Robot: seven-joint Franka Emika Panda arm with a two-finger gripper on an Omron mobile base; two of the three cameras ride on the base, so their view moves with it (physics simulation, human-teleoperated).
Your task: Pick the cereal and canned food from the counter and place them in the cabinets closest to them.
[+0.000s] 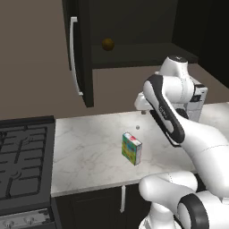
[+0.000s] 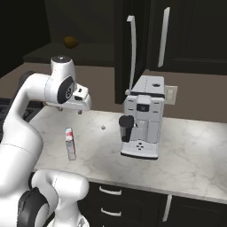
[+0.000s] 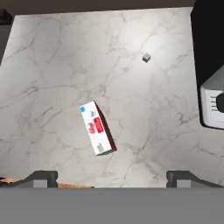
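The cereal [image 1: 132,148] stands upright on the white marble counter [image 1: 89,147], a small box with a green, yellow and red front. From the side the cereal [image 2: 70,143] looks thin, and from above the cereal [image 3: 97,128] shows a white top with red and blue print. My gripper [image 3: 113,179] hangs high over the counter [image 3: 52,65], open, fingertips [image 3: 43,177] wide apart with nothing between them. The hand [image 1: 143,107] is above the box. An upper cabinet [image 1: 82,53] above the counter has its door swung open. The canned food is out of view.
A white coffee machine [image 2: 142,117] stands on the counter to the right of the box. A black stove [image 1: 24,156] lies to the left. A small grey cube [image 3: 146,57] rests on the marble behind the box. A brown round thing [image 1: 108,44] sits on the open cabinet's shelf.
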